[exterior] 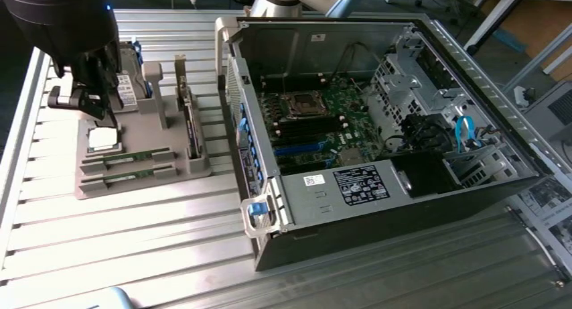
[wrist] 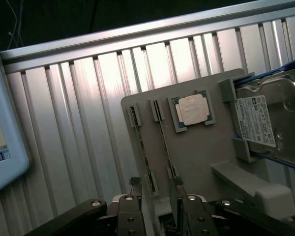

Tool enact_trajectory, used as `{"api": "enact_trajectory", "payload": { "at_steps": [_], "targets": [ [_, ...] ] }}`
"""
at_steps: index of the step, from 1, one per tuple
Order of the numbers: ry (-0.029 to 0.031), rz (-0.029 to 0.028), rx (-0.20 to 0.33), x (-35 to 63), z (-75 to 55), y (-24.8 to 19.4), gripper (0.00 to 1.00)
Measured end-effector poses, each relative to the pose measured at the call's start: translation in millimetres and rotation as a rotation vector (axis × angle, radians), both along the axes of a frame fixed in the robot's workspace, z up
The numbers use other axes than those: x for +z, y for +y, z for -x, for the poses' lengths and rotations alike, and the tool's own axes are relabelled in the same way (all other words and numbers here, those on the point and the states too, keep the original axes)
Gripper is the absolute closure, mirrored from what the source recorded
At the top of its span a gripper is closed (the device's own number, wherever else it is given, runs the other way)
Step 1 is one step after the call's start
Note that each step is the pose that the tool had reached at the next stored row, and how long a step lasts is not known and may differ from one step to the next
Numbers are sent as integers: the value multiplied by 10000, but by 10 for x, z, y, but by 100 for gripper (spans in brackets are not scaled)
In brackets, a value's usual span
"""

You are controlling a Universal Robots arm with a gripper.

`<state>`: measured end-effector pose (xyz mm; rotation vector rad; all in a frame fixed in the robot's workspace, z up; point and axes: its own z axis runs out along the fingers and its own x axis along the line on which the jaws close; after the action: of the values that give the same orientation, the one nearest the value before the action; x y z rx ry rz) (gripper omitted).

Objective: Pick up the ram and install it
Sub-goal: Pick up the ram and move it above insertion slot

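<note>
On the slatted metal table (exterior: 134, 242), at the exterior view's left, a grey holder tray (exterior: 143, 138) sits beside the open computer case (exterior: 376, 188).

Two sticks lie on edge in parallel slots of the tray. The first ram stick (wrist: 142, 150) is on the outer side; the second ram stick (wrist: 163, 140) is just beside the CPU chip (wrist: 191, 109). Both are seated in the tray, well apart from the case. Seen edge-on, their chips and labels cannot be made out.

Gripper (wrist: 155, 183) hangs well above the tray, jaws part open, holding nothing. In the wrist view one fingertip lines up outside the first stick, the other with the end of the second. Neither touches a stick; both hang well above. The gripper body is cut off at the wrist picture's edge.

In the exterior view the dark arm hides the tray's far end and part of the hard drive (wrist: 270, 115) in its bracket. The fingers are hard to separate from the dark body there. In the wrist view the drive runs off the picture's edge.

A pale screen bezel (wrist: 5, 137) is also cut off, its content unreadable.

Inside the case the motherboard (exterior: 326, 114) shows, but its memory slots are hard to pick out. The case's far side is in shadow around a blue cable (exterior: 462, 131).
</note>
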<state>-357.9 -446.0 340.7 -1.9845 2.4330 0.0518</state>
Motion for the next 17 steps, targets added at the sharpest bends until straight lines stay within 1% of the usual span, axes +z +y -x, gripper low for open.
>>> {"api": "enact_trajectory", "payload": {
  "at_steps": [17],
  "targets": [
    [0,0,0,-92,0,0,64]
  ]
}}
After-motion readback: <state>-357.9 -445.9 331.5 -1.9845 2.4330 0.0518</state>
